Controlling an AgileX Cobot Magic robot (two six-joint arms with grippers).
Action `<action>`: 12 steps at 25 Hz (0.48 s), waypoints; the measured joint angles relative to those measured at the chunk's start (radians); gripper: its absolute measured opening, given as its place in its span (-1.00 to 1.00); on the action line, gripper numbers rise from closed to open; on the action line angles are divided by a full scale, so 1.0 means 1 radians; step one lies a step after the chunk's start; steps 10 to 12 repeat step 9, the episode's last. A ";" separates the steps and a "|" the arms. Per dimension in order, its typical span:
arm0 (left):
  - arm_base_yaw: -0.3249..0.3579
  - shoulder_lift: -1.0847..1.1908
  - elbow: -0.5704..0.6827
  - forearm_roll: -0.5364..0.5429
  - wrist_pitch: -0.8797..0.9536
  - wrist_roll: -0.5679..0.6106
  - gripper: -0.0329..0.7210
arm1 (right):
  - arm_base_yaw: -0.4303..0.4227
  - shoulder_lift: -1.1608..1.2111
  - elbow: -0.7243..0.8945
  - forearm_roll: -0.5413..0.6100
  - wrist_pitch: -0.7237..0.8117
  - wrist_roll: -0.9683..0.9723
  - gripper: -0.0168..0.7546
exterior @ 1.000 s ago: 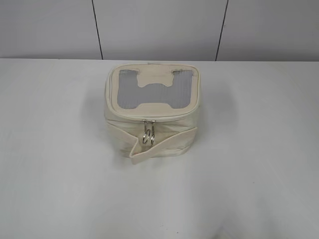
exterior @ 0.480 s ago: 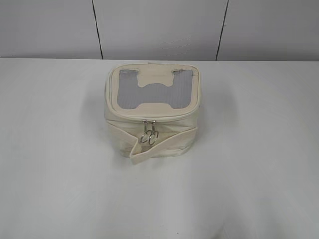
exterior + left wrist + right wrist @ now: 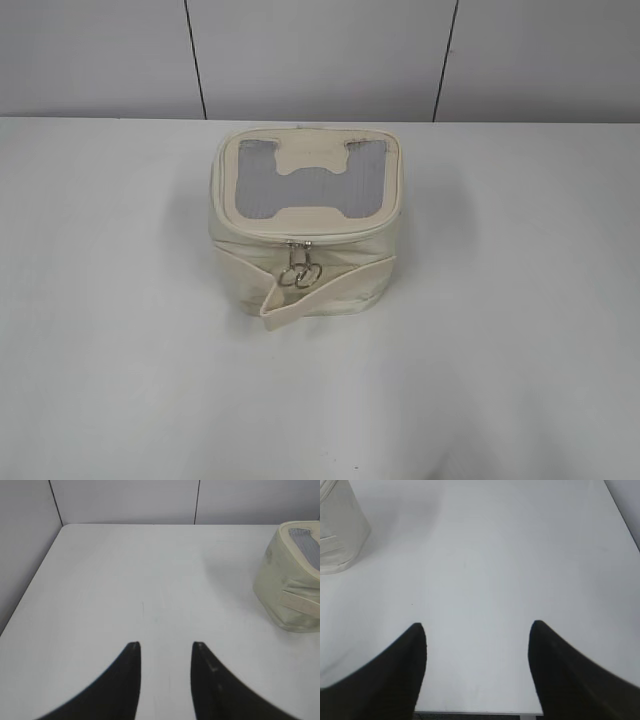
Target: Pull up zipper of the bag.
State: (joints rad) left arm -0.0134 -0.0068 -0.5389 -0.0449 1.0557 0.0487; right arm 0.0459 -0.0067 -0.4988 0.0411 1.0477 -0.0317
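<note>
Surface: white table point(image 3: 520, 350), I'm watching.
Bag point(image 3: 305, 225): sitting centre frame, zipper point(image 3: 300, 243) pulls meeting, untouched.
Left gripper point(image 3: 165, 647): partly open, empty.
Right gripper point(image 3: 477, 630): gaping, empty.

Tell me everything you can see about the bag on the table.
The bag is small, boxy, cream fabric, standing upright on the white table, near its middle. Its flat lid has an H-shaped grey mesh window edged by cream fabric. The zipper runs round the lid rim, and two silver ring pulls hang together at the front. A cream strap wraps the front, its end sticking out. Neither gripper touches it.
</note>
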 joint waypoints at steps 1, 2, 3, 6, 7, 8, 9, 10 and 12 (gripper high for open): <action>0.000 0.000 0.000 0.000 0.000 0.000 -0.22 | 0.000 0.000 0.000 0.000 0.000 0.000 0.34; 0.000 0.000 0.000 0.000 0.000 0.000 -0.22 | 0.000 0.000 0.000 0.000 0.000 0.000 0.34; 0.000 0.000 0.000 0.000 0.000 0.000 -0.23 | 0.000 0.000 0.000 0.000 0.000 0.000 0.34; 0.000 0.000 0.000 0.000 0.000 0.000 -0.26 | 0.000 0.000 0.000 0.000 0.000 0.000 0.34; 0.000 0.000 0.000 0.000 -0.001 0.000 -0.26 | 0.000 0.000 0.000 0.000 0.000 0.000 0.34; 0.000 0.000 0.000 0.000 -0.001 0.000 -0.26 | 0.000 0.000 0.000 0.000 0.000 0.000 0.34; 0.000 0.000 0.000 0.000 -0.001 0.000 -0.26 | 0.000 0.000 0.000 0.000 0.000 0.000 0.34; 0.000 0.000 0.000 0.000 -0.001 0.000 -0.26 | 0.000 0.000 0.000 0.000 0.000 0.000 0.34; 0.000 0.000 0.000 0.000 -0.001 0.000 -0.26 | 0.000 0.000 0.000 0.000 0.000 0.000 0.34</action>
